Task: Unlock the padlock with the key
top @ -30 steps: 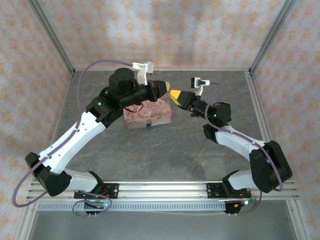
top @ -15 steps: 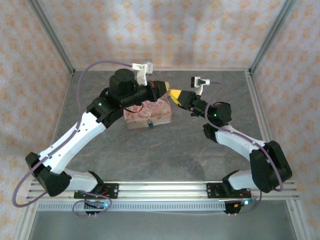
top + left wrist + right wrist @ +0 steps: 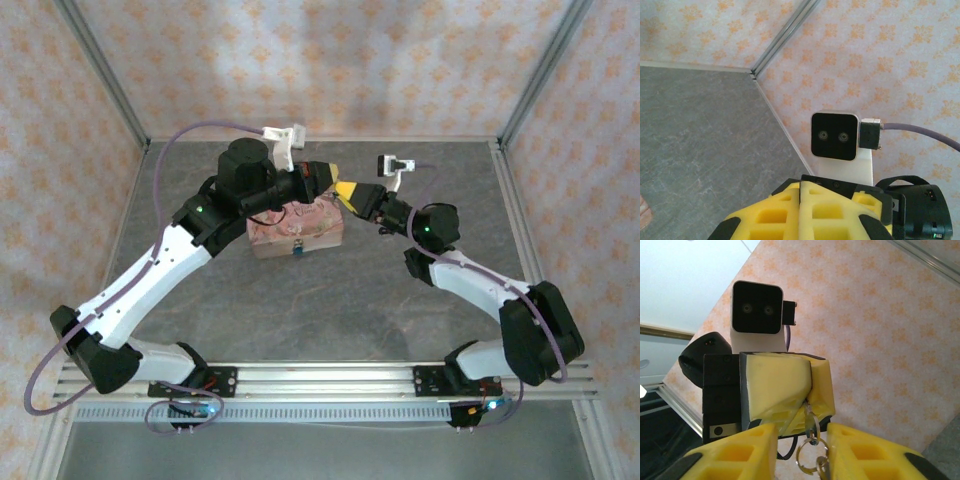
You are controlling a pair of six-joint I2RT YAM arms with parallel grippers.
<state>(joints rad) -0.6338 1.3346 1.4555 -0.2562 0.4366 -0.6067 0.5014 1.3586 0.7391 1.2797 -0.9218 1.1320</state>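
My left gripper [image 3: 328,170] hangs above the pink tin [image 3: 297,228], its yellow fingers pressed together. In the right wrist view the left gripper [image 3: 807,401] is shut on the key [image 3: 811,422], which dangles from its tip. A split ring [image 3: 809,454] and a second key [image 3: 821,468] hang below it. My right gripper [image 3: 801,429] faces it tip to tip, open, with the ring between its fingers [image 3: 747,450]. The second key lies close against the right-hand finger. The teal padlock [image 3: 297,251] sits at the tin's front edge, below both grippers. The right gripper [image 3: 346,190] nearly touches the left one.
The tin stands mid-table on the grey tabletop [image 3: 330,310]. Patterned walls with metal frame posts [image 3: 530,70] enclose the back and sides. The right wrist camera [image 3: 835,135] is straight ahead of my left gripper [image 3: 800,183].
The right gripper has edged a little left, toward the left gripper's tip. The left arm has stayed still with the key in it.
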